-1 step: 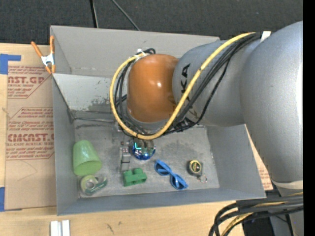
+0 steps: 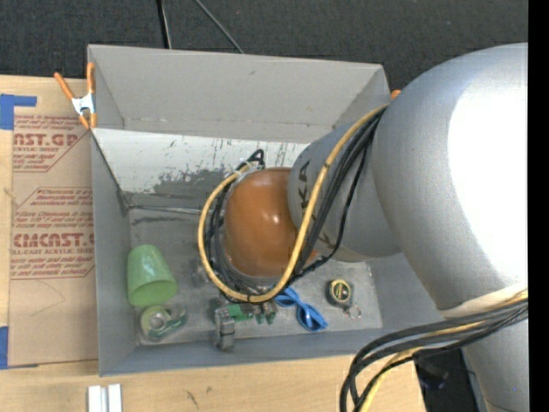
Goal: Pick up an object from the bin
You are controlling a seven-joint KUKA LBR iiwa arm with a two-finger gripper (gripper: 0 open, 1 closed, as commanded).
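Observation:
My gripper [image 2: 226, 328] reaches down near the bin's front wall, mostly hidden under the arm's wrist. A small dark and green thing [image 2: 256, 313] lies right beside it, partly covered. Just to the right lies a blue plastic piece [image 2: 306, 310] with looped ends. To the left a clear and green tape dispenser [image 2: 159, 322] rests in the front left corner.
A light green cup [image 2: 149, 274] lies on its side by the left wall. A small yellow and black tape measure [image 2: 340, 293] sits at the front right. The arm and its cables cover the middle and right of the bin.

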